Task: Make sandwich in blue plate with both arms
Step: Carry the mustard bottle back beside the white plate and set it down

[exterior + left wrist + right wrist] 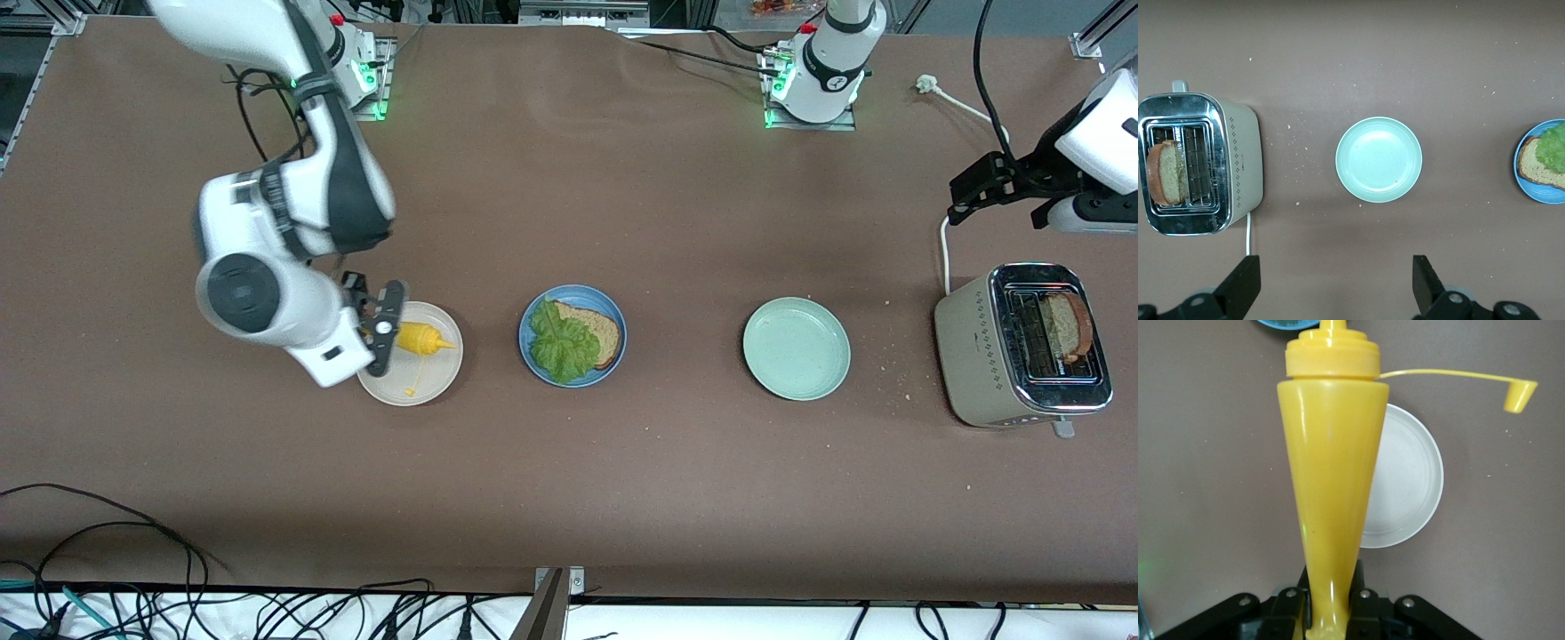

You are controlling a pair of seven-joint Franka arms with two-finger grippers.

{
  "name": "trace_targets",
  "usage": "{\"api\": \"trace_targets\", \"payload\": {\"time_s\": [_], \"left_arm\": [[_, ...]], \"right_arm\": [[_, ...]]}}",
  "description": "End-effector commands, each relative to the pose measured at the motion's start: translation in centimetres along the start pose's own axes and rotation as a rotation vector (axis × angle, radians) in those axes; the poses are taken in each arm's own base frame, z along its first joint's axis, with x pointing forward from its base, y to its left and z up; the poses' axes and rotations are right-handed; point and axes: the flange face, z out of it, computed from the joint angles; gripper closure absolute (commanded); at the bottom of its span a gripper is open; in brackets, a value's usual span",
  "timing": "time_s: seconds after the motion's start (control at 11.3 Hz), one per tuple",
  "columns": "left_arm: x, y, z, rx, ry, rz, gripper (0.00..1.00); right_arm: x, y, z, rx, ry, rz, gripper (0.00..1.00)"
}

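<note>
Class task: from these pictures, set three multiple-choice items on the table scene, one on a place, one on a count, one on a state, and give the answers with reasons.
1. Where is the second brown-crusted bread slice?
A. in the silver-topped beige toaster
B. on the pale green round plate
C. on the cream-white round plate

2. How many plates are on the brown table?
A. two
B. three
C. four

3. What does the right gripper hold?
A. nothing
B. the ruffled green lettuce leaf
C. the yellow squeeze bottle

Answers: 1 A, the slice stands in a toaster slot. 2 B, cream-white, round blue plate and pale green. 3 C, the bottle sits clamped over the cream-white plate; the left gripper waits open.
</note>
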Motion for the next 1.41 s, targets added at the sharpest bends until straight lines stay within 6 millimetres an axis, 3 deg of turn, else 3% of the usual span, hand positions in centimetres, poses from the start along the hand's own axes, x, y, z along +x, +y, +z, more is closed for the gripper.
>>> {"api": "trace_targets", "payload": {"time_s": [0.0, 0.27, 0.62, 0.71, 0.8, 0.97, 1.06, 1.33], "left_arm": [[-0.1, 0.0, -1.0, 0.013, 0.012, 0.008, 0.00], [-0.2, -1.2, -1.2, 0.017, 0.015, 0.000, 0.00], [-0.1, -1.5, -1.1, 0.016, 0.013, -0.003, 0.00], [-0.1, -3.0, -1.0, 0.014, 0.011, -0.029, 0.00], [-0.1, -4.2, -1.0, 0.006, 0.011, -0.052, 0.00], [-0.7, -4.2, -0.5, 0.006, -0.042, -0.055, 0.00], [-0.9, -4.1, -0.2, 0.006, -0.067, -0.055, 0.00], [-0.9, -4.5, -0.3, 0.015, -0.069, -0.061, 0.00]], "right_arm": [[-8.8, 3.7, -0.3, 0.054, 0.243, -0.106, 1.00], [-14.9, 6.7, 2.1, 0.069, 0.419, -0.207, 1.00], [-22.1, 10.5, 9.8, 0.068, 0.718, -0.331, 1.00], [-23.8, 11.2, 12.2, 0.062, 0.770, -0.367, 1.00], [-24.7, 11.6, 14.8, 0.060, 0.834, -0.407, 1.00], [-26.4, 12.3, 19.9, 0.034, 0.996, -0.444, 1.00], [-26.6, 12.5, 21.4, 0.025, 1.040, -0.454, 1.00], [-25.1, 12.6, 27.4, -0.002, 1.194, -0.461, 1.00]]}}
